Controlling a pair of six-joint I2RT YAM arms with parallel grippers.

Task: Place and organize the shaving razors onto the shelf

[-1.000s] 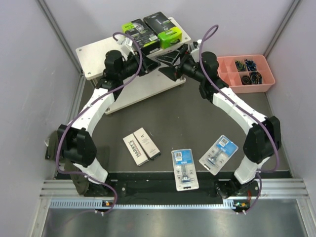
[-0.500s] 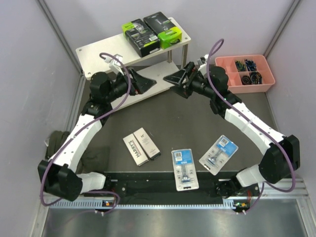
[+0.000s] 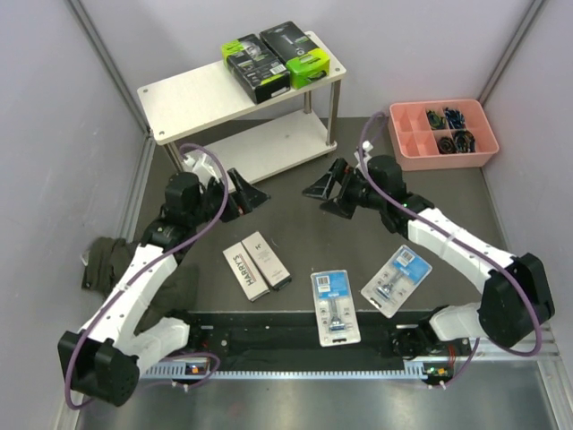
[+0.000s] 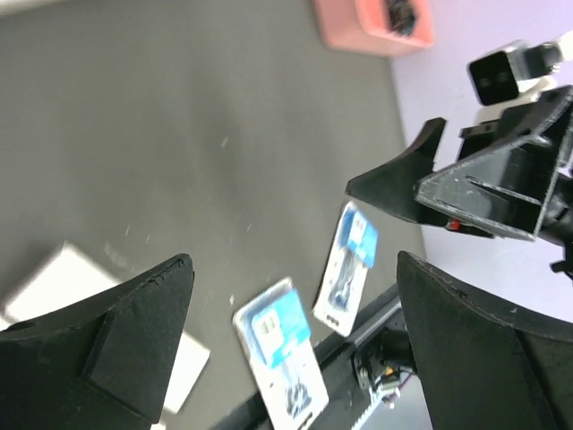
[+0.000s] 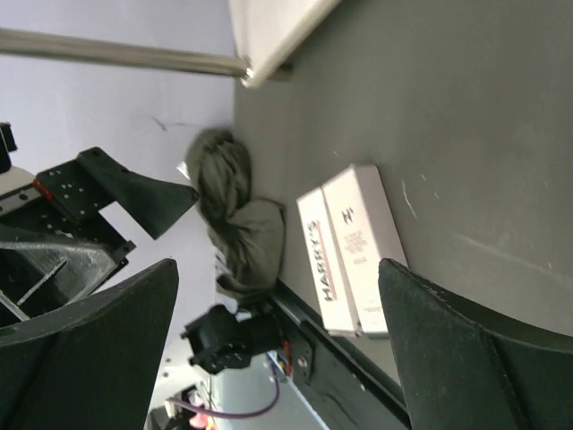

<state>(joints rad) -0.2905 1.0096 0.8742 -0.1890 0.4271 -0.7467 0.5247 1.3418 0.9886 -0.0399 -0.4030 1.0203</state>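
Top external view, items listed by size. Worktop (image 3: pixel 340 242): dark surface carrying everything below. Shelf (image 3: pixel 192 94): two pale boards on metal posts, standing toward the far-left corner; the lower board is bare as far as can be seen. Left arm (image 3: pixel 134 278): stretched from the near-left corner toward the middle, wrist just in front of the shelf's near edge, jaws spread wide with nothing between them. Right arm (image 3: pixel 448 237): reaching from the near-right corner to the middle, wrist off the shelf's near-right post, jaws likewise wide apart and holding nothing; the two sets of jaws face each other a little apart. Pink tray (image 3: pixel 414 143): far-right corner, small dark items in some compartments, not part of the job. Grey-green cloth (image 3: pixel 103 260): left edge. Black and lime-green packs (image 3: pixel 255 67): two, side by side at the right end of the shelf's top board, counted as placed. Blister packs (image 3: pixel 333 306): two, blue cards, flat near the near edge, right of centre, not yet shelved. White Harry's boxes (image 3: pixel 244 271): two, touching side by side near the near edge, left of centre, not yet shelved. Tally, as judged: two of six stowed, four outstanding.
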